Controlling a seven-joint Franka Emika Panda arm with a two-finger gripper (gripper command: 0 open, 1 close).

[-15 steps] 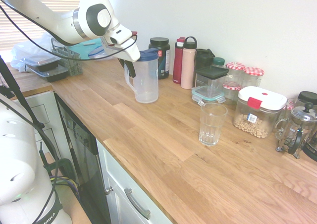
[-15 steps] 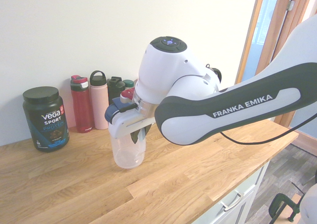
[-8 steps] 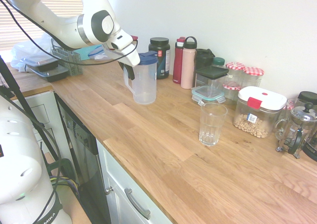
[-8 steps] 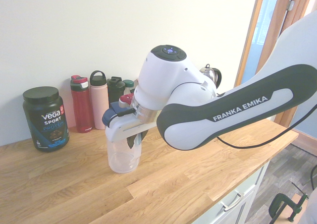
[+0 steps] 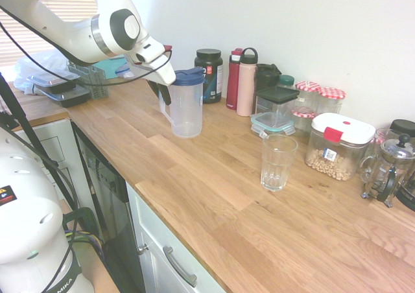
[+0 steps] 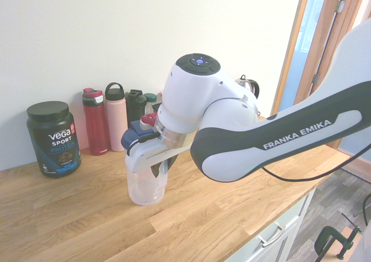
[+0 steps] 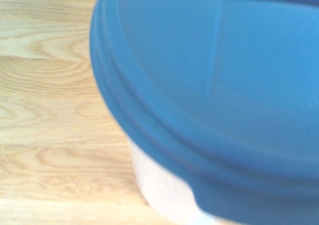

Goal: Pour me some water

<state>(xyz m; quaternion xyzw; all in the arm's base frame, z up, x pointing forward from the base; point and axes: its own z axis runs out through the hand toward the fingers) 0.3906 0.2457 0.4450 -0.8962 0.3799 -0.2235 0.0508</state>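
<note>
A clear plastic pitcher with a blue lid stands upright on the wooden counter, at its back left. My gripper is at the pitcher's handle on its left side and is shut on it. From the other side, the pitcher rests on the wood with the gripper on the handle in front of it. The blue lid fills most of the wrist view. An upright clear drinking glass stands apart to the right, nearer the counter's middle.
Along the wall stand a dark protein tub, a red bottle, a pink bottle, lidded containers and a French press. A dish rack with trays sits at the far left. The counter's front edge drops to drawers.
The arm has carried the pitcher a little to the left, away from the glass. The pitcher stays upright and the grip on its handle has not changed.
</note>
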